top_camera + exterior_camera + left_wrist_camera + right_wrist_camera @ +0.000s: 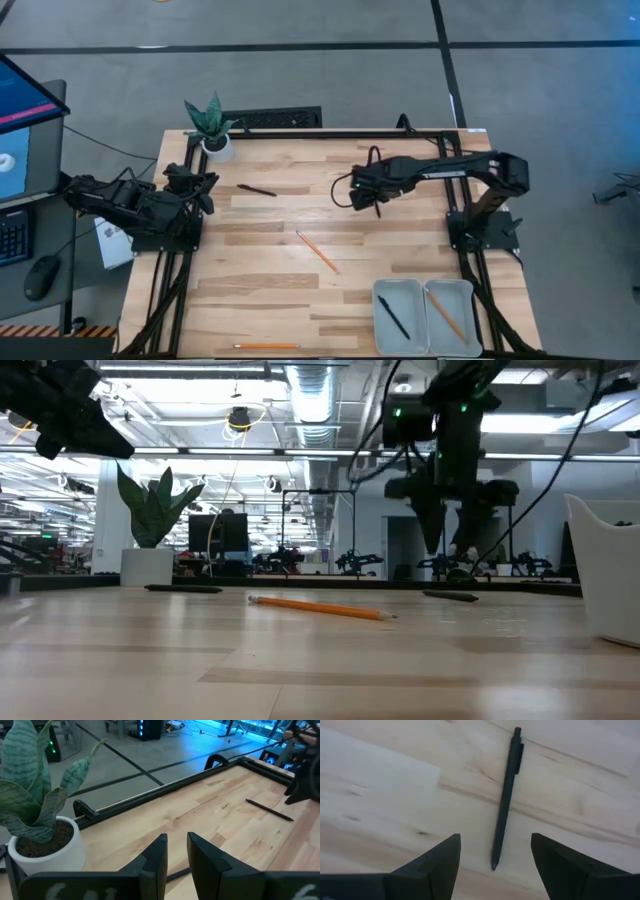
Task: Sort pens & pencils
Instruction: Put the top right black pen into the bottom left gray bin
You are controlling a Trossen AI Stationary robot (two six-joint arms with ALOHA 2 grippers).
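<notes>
The tabletop [290,290] is pale butcher-block wood, laid in long planks with darker knots and streaks, framed by black metal rails.

The right pincer [495,865] hangs just above the wood, its two dark, wedge-shaped fingers spread wide with a black pen [506,795] lying flat between their tips — not touched by either. That pen is a slim matte stick with a clip near one end and a tapered point at the other. In the high view the right pincer [365,197] sits right of the table's middle, and the pen beneath it is partly hidden by the arm.

A second black pen [257,189] lies alone toward the far-left part of the tabletop, near a white cylindrical pot holding a stiff, striped green plant [210,122]. An orange pencil [316,251], thin and straight, rests at a slant near the centre; another orange pencil [266,346] lies along the near edge.

Two pale, rounded-corner rectangular trays stand side by side at the near right: the left tray [382,325] holds a black pen [393,317], the right tray [466,322] an orange pencil [444,314].

The left pincer [176,851] waits over the left edge beside the plant, its blocky dark fingers a narrow gap apart and holding nothing. Below them is pale lettering, probably a label, too blurred to read.
</notes>
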